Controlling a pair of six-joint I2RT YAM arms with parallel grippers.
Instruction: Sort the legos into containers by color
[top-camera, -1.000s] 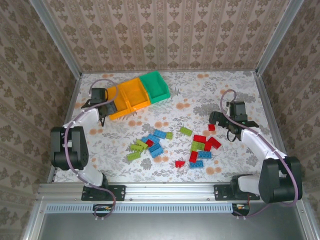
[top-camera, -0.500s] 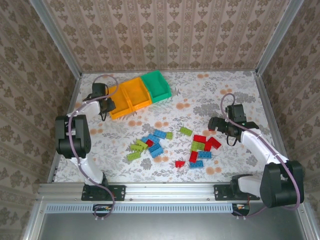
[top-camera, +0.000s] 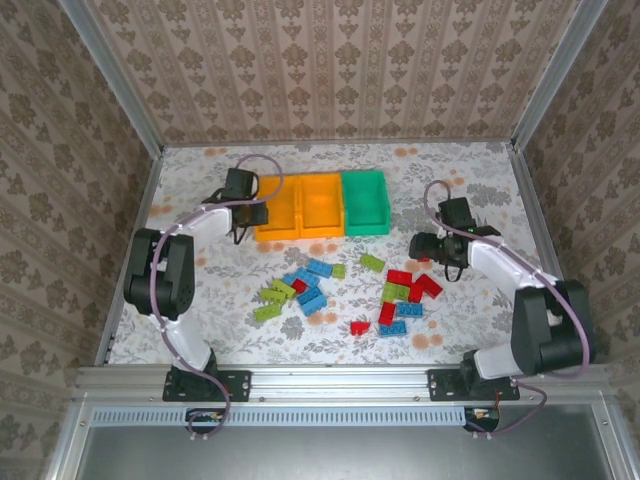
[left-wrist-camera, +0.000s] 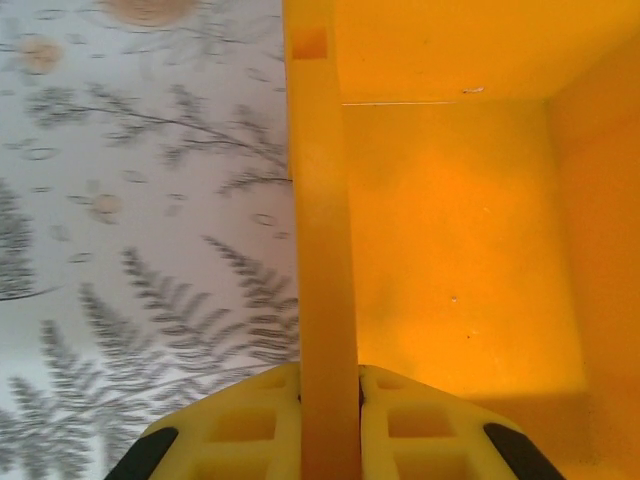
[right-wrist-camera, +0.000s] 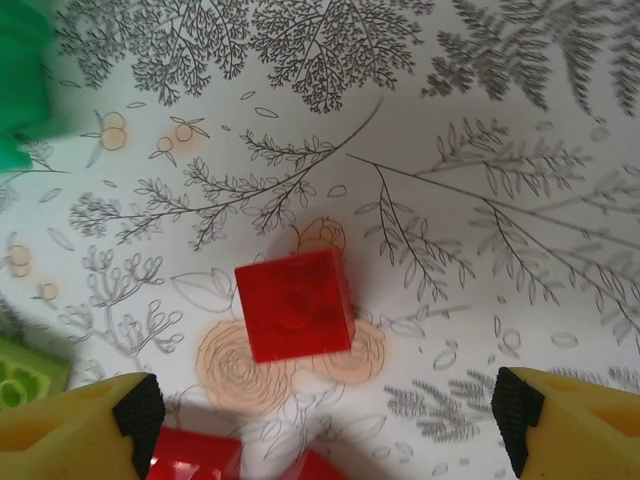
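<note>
Three containers stand in a straight row: two orange bins (top-camera: 276, 232) (top-camera: 322, 230) and a green bin (top-camera: 366, 228). My left gripper (top-camera: 254, 214) is shut on the left wall (left-wrist-camera: 322, 200) of the left orange bin, one yellow finger (left-wrist-camera: 250, 420) on each side. That bin's floor looks bare. My right gripper (top-camera: 428, 247) hangs open over a small red lego (right-wrist-camera: 295, 305), which lies on the table between its fingertips (right-wrist-camera: 135, 410). Blue, lime and red legos (top-camera: 310, 285) lie scattered mid-table.
More red bricks (top-camera: 410, 285) sit just beside the right gripper, with a lime brick (right-wrist-camera: 20, 375) at its left fingertip. A metal frame and wallpapered walls enclose the flowered table (top-camera: 200, 300).
The row of bins has swung from a slant to straight and shifted right, with my left gripper now shut on the orange wall. The right gripper moved left, over the small red lego.
</note>
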